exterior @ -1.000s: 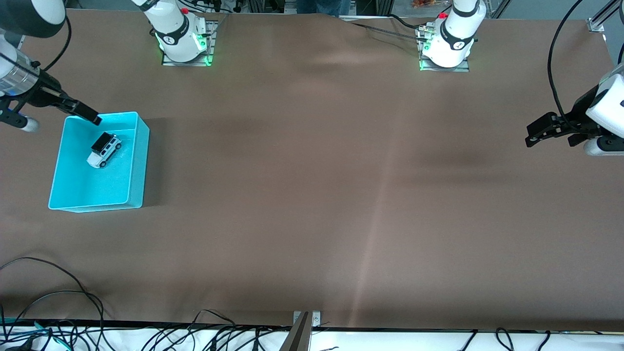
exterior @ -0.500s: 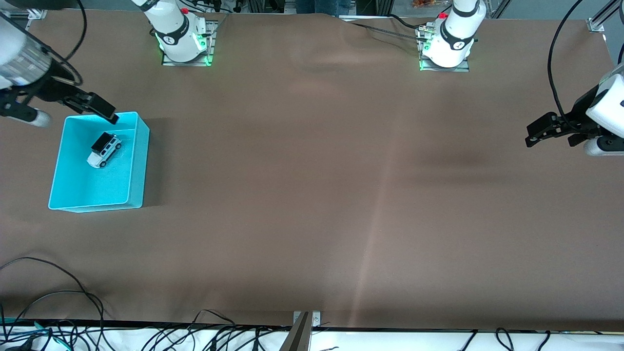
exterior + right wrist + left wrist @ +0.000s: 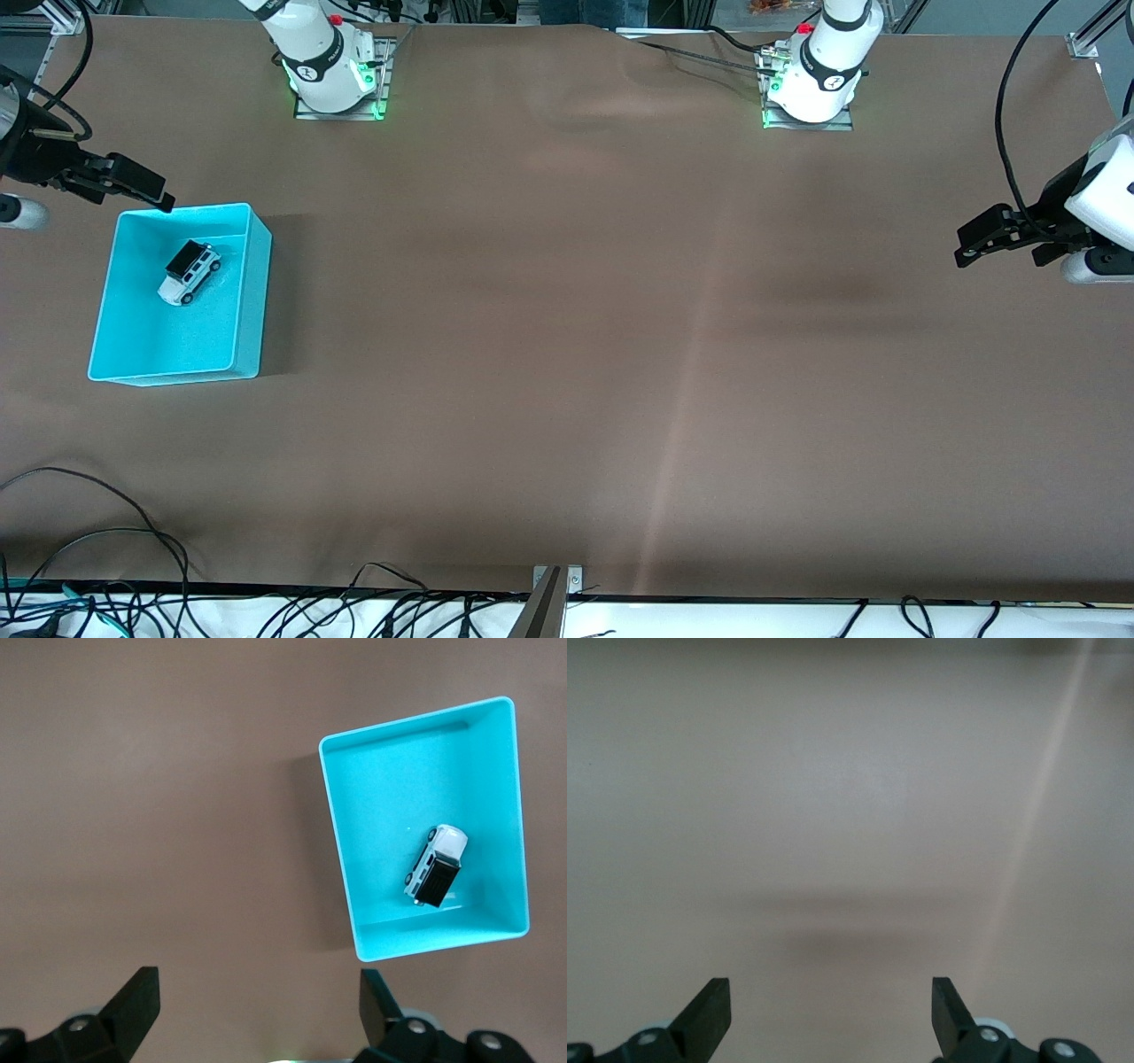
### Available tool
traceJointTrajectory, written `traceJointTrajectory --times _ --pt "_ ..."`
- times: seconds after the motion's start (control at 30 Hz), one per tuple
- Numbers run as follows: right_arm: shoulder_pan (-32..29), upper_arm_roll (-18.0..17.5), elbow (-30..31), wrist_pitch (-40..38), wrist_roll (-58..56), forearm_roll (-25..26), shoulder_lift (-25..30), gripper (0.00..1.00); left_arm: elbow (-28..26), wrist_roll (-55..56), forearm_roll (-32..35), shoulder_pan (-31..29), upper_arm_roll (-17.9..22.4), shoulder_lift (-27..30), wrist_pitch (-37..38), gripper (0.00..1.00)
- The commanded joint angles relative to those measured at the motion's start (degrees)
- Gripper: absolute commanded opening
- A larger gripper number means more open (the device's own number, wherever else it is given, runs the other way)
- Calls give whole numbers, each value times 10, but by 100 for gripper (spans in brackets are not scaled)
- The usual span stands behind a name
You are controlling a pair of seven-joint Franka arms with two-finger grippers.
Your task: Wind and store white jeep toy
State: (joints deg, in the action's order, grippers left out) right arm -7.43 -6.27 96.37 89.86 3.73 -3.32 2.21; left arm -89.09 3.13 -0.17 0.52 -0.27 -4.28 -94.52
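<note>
Resting on its wheels inside the cyan bin (image 3: pixel 252 292), the white jeep toy (image 3: pixel 190 273) looks stored, so the right gripper (image 3: pixel 133 184) hangs spread above the bin's rim, while the left gripper (image 3: pixel 983 244) waits spread over bare table.

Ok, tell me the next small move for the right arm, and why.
Probably just keep it clear and park it. The white jeep toy already sits on its wheels inside the cyan bin, and the right gripper is empty, jaws open, above the table just past the bin's rim nearest the robot bases. The left gripper waits open at its own end of the table.
</note>
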Motion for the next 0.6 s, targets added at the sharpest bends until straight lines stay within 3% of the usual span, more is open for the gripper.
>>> traceJointTrajectory --times 0.0,0.37,0.57 --pt "-3 -1 -20 -21 -42 17 -6 100 14 2 -5 -2 0 -4 12 100" --pt "-2 12 -23 -20 -43 19 -26 100 14 2 -5 -2 0 -4 12 100" --pt "1 45 -24 -14 -60 37 -28 100 14 2 -5 -2 0 -4 12 100"
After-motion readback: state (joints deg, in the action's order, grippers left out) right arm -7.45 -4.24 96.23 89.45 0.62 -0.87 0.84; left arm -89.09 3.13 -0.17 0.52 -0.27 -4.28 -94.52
